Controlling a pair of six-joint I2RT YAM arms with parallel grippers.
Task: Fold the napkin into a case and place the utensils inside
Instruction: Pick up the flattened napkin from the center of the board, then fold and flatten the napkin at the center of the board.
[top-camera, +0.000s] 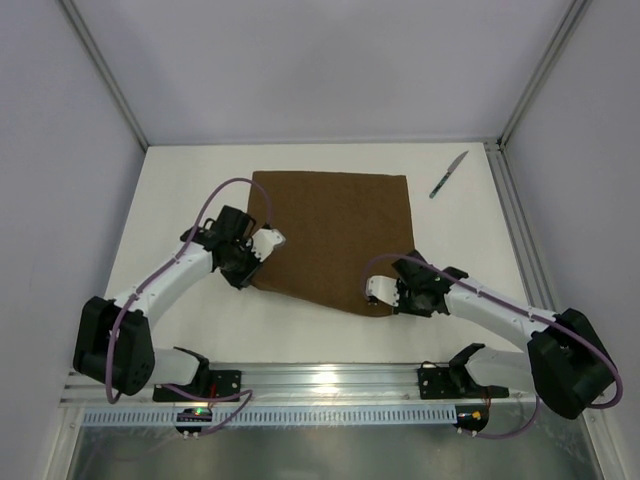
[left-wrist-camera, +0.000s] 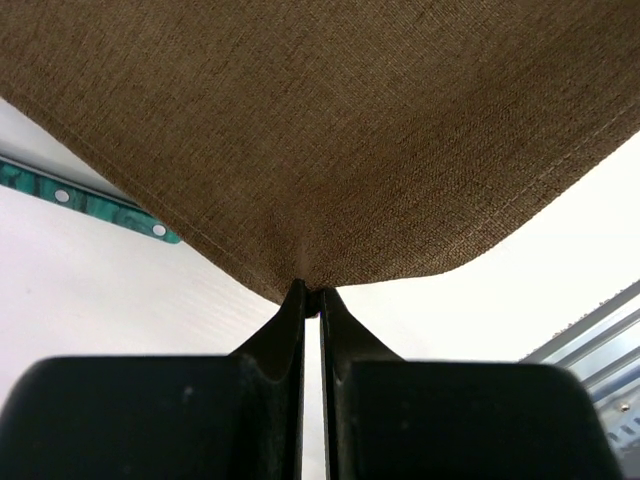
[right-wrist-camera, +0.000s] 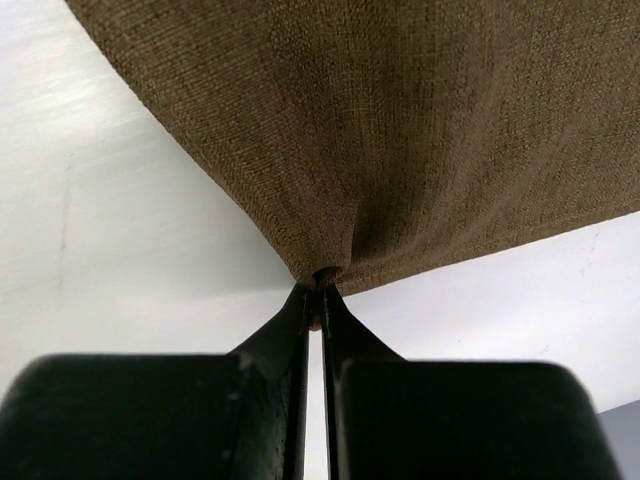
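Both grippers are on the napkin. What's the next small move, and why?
Probably lift both corners together and carry them toward the far edge: the left gripper and right gripper are each shut on a corner of the napkin, which lies flat, unfolded.

Both wrist views: napkin (left-wrist-camera: 330, 120) runs off frame edges. Left wrist: teal handle (left-wrist-camera: 90, 205) cut by left edge, other end under cloth; which utensil, can't tell. Pinched napkin corners hidden betw. tips of left gripper (left-wrist-camera: 311, 300) & right gripper (right-wrist-camera: 317, 285). Top view: knife (top-camera: 449, 174) too small for detail.
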